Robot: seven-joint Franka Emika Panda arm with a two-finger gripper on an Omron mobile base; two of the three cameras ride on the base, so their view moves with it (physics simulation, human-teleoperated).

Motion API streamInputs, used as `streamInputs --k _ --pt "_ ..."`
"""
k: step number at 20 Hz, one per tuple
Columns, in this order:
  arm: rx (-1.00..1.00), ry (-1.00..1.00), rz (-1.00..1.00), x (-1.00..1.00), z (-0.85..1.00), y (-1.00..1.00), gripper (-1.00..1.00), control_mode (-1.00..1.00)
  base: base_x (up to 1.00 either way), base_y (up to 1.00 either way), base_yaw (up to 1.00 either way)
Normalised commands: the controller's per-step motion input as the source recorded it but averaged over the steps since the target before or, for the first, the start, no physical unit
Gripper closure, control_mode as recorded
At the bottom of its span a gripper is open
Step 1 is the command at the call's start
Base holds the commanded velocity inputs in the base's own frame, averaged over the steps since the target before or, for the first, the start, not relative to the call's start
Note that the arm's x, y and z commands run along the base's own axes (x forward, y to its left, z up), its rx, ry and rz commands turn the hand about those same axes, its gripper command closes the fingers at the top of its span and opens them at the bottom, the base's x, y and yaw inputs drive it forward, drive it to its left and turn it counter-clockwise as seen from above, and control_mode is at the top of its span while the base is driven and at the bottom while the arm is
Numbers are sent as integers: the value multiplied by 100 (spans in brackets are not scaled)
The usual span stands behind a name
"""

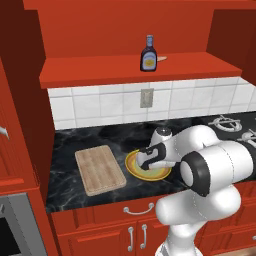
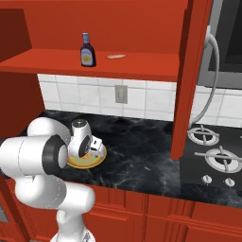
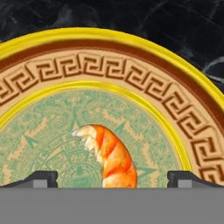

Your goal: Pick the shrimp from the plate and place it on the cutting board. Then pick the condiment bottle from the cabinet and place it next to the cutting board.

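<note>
The orange shrimp [image 3: 111, 157] lies on the pale green centre of the yellow-rimmed plate [image 3: 131, 74], right between my two dark fingertips [image 3: 41, 177]. My gripper [image 3: 113, 178] is open, low over the plate [image 1: 131, 167] and straddling the shrimp without closing on it. In the left base view the hand [image 1: 148, 162] hides only part of the plate. The tan cutting board [image 1: 100, 170] lies just left of the plate. The dark condiment bottle [image 1: 148, 54] stands upright on the red cabinet shelf [image 1: 140, 72], also seen as the bottle [image 2: 87, 50] from the right.
A small flat tan thing [image 2: 116, 56] lies on the shelf right of the bottle. Stove burners [image 2: 208, 137] sit at the right of the black counter. A wall outlet [image 1: 146, 98] is on the tiles. Red drawers with silver handles [image 1: 139, 210] run below.
</note>
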Motion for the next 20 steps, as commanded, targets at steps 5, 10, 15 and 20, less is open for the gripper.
streamInputs --k 5,10,15,20 --pt "0 0 0 0 -2 4 100 -100 0 0 0" --pt "0 0 0 0 -18 8 100 -100 0 0 0" --pt "0 0 0 0 -35 2 100 -100 0 0 0" --pt "0 0 0 0 -1 0 100 -100 0 0 0"
